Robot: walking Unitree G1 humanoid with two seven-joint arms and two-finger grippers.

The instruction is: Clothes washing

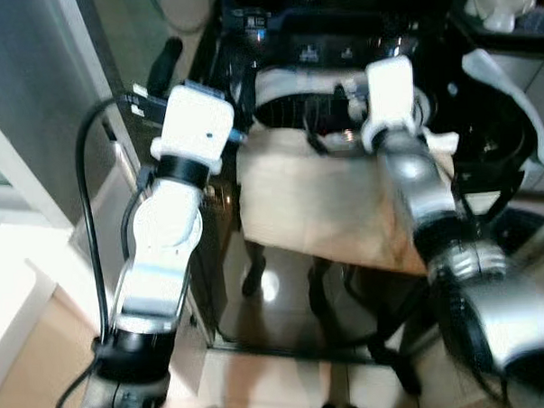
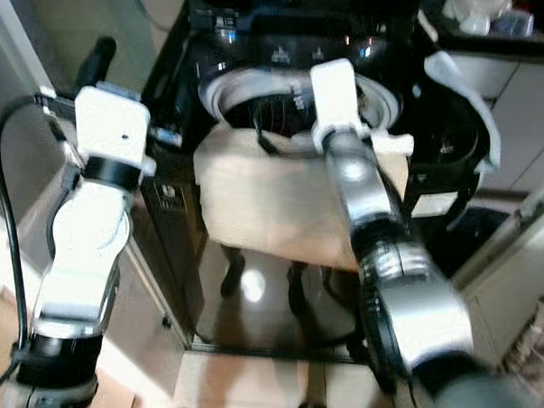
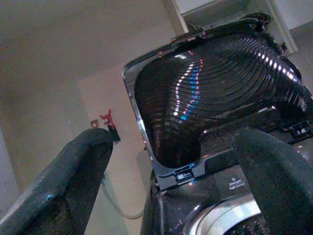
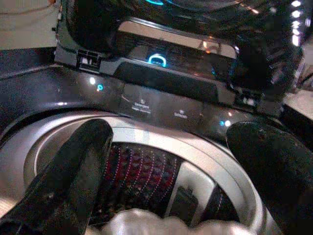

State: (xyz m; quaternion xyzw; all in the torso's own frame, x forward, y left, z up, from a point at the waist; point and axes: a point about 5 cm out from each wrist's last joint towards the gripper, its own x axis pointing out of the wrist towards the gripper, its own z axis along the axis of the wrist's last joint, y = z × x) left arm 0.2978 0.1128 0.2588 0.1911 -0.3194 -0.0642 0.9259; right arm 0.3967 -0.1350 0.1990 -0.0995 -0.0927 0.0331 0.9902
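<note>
I have the glossy black top-loading washing machine (image 2: pixel 274 50) directly ahead of both arms, with its ribbed dark lid (image 3: pixel 215 93) swung up and standing open just beyond my left claw (image 3: pixel 171 171). In the left wrist view that claw's two black fingers (image 3: pixel 73 186) are spread wide, with nothing between them, and the lid's underside shows in the gap. The left claw sits off the machine's left front corner, above the rim.

Below and in front of my right claw (image 4: pixel 166 181) is the round steel drum opening (image 4: pixel 146 166) with its pale grey ring. The right claw's fingers (image 4: pixel 73 181) are also spread apart, hovering over the front of that opening and pointing toward the black control panel (image 4: pixel 161 93), where a small blue light glows on the far side of the drum.

The task's item, a large beige cloth (image 1: pixel 317 202), hangs over the front rim of the machine, directly beneath my right wrist and between the two arms, draping down the front face. A pale bunched fold shows at the near edge of the right wrist view, just under the fingers; I cannot tell whether they touch it.

A black cable (image 1: pixel 91 230) loops beside my left forearm.
</note>
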